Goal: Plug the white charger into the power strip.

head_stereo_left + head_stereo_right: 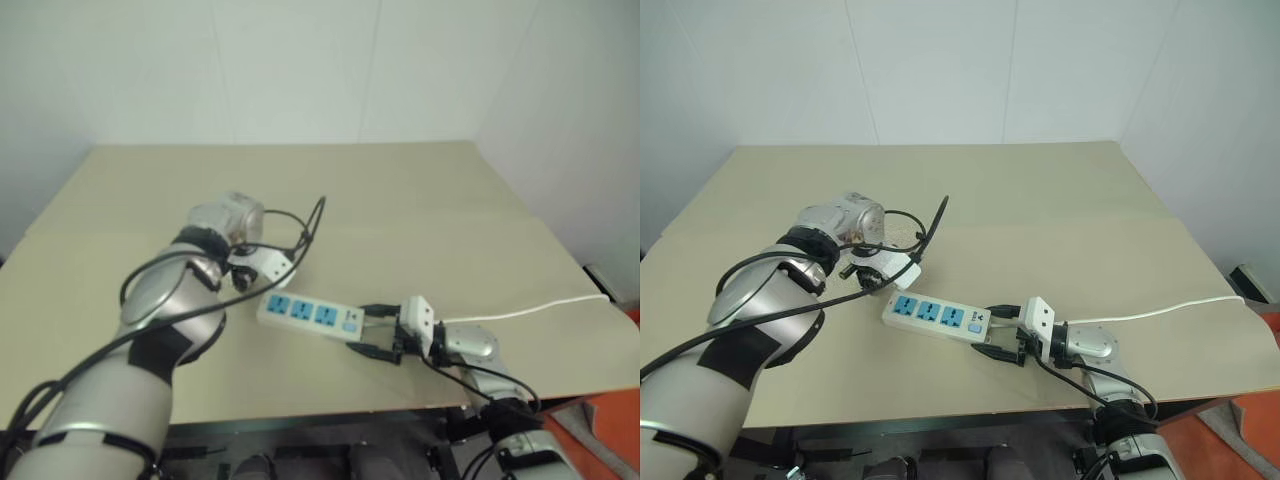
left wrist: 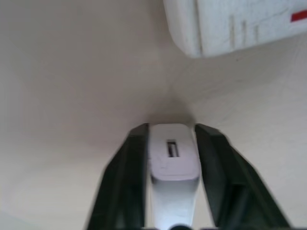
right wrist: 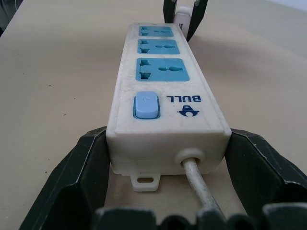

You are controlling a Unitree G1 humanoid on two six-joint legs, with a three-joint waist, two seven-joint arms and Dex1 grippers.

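The white charger [image 2: 173, 158] sat pinched between the two black fingers [image 2: 127, 177] of the left gripper [image 2: 172, 143], which was closed on it and pointed steeply down at the beige worktop [image 1: 420, 200], just beside the far end of the power strip [image 1: 937, 317]. A small dark slot showed on the charger's upward face. The power strip lay flat near the worktop's front edge, with three blue socket faces in a row, a pale blue switch [image 3: 145, 105] and the word "BULL" [image 3: 183, 98] printed beside a small logo at its cord end. None of the sockets had anything in it. The right gripper [image 3: 168, 143] lay level at that cord end, its fingers [image 3: 81, 163] spread wide against the two sides of the strip. The thin white cord [image 1: 530, 310] ran from that end away across the worktop towards its right edge.
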